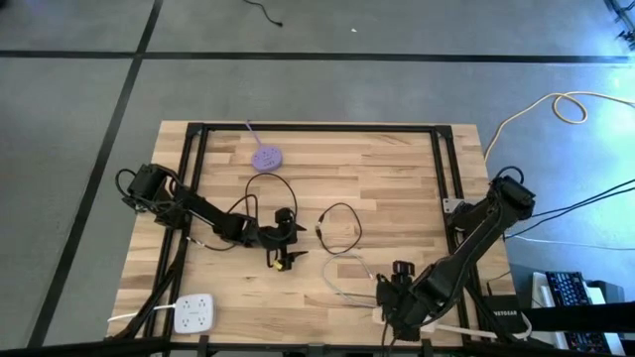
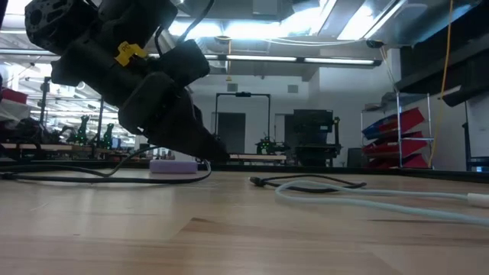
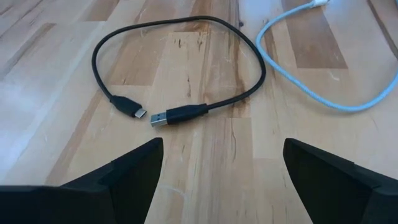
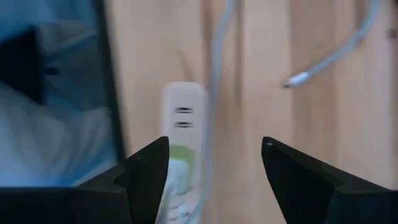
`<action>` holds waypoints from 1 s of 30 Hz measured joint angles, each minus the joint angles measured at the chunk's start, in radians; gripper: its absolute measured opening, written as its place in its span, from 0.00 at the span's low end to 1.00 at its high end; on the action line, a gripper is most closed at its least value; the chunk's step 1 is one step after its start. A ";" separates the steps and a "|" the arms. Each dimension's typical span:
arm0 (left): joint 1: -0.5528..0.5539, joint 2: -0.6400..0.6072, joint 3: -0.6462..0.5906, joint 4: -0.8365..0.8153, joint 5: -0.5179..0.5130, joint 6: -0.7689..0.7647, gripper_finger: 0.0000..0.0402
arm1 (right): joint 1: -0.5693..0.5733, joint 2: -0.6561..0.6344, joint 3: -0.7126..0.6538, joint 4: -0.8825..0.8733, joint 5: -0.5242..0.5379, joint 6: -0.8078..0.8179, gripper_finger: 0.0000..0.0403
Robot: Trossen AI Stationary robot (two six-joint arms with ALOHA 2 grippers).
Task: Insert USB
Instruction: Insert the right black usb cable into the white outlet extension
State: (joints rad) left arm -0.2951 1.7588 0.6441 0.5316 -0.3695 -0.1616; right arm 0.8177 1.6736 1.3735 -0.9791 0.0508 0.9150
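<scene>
Left hand [image 3: 221, 180]: low over the middle of the table, fingers spread apart with nothing between them, facing the black cable's two plugs.
Black USB cable [image 3: 186, 37]: lies flat on the wood in an open loop; its wide metal plug [image 3: 160, 118] and its small plug [image 3: 138, 112] point at each other, just apart, near the left hand's fingertips.
Right hand [image 4: 214, 168]: at the near edge of the table on the right side, fingers parted and holding nothing, hovering over a white charger block.
White charger block [image 4: 182, 124]: lies at the table's edge under the right hand; two dark slots show on its top face, and a green patch lower down.
Pale blue cable [image 3: 323, 93]: curves across the wood beside the black loop; its silver-tipped end [image 4: 297, 79] rests free on the table near the charger.
Purple disc [image 1: 267, 156]: toward the far side of the table, well apart from both cables.
White power strip [image 1: 193, 313]: at the near left corner.
Table [image 1: 387, 169]: light wooden planks with a black frame.
</scene>
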 joint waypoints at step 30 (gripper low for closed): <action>-0.004 0.000 0.000 -0.029 0.015 0.000 0.78 | 0.068 -0.018 -0.033 -0.042 -0.130 -0.608 0.59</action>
State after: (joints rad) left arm -0.2995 1.7588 0.6441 0.5030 -0.3547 -0.1615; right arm 0.8855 1.6552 1.3407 -1.0209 -0.0789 0.3069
